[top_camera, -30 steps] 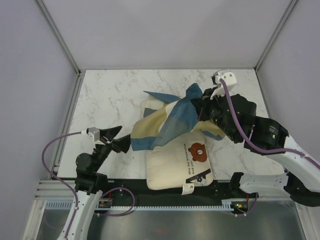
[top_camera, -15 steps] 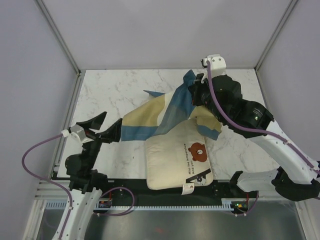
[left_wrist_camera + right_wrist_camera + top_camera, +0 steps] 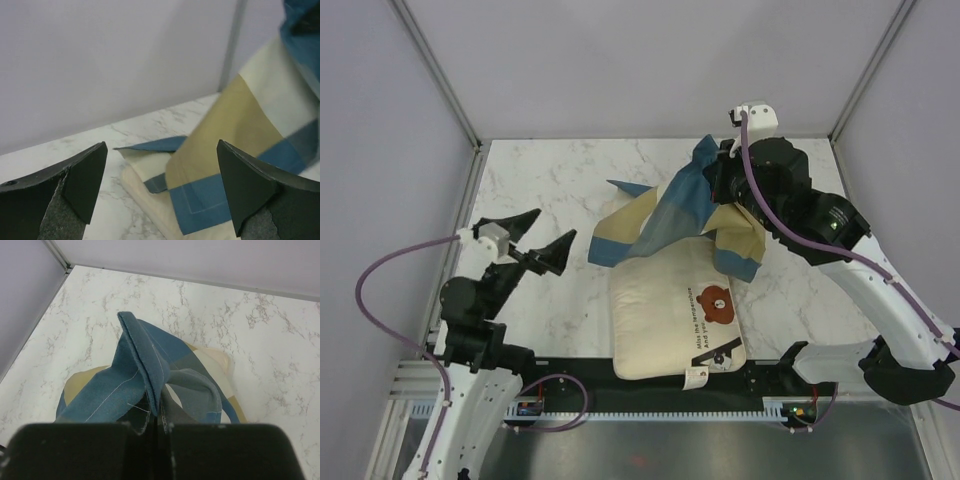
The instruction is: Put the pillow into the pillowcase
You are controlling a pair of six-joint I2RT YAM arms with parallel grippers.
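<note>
The pillow [image 3: 665,325], cream with a brown bear face, lies flat near the table's front edge. The pillowcase [image 3: 665,215], checked blue, tan and cream, hangs bunched from my right gripper [image 3: 723,188], and its lower folds drape over the pillow's far edge. In the right wrist view the right gripper [image 3: 159,422] is shut on the pillowcase's [image 3: 135,385] blue hem. My left gripper [image 3: 556,224] stands open to the left of the cloth, touching nothing. In the left wrist view the left gripper [image 3: 161,145] frames the pillowcase's [image 3: 235,150] hanging tan and blue corner.
The marble table [image 3: 540,180] is enclosed by pale walls with metal corner posts [image 3: 435,70]. A black rail [image 3: 650,385] runs along the near edge by the arm bases. A purple cable [image 3: 380,270] loops out left of the left arm.
The right gripper has moved the pillowcase straight back, drawing its lower corner away from the left gripper. The open left gripper has swung up and back.
</note>
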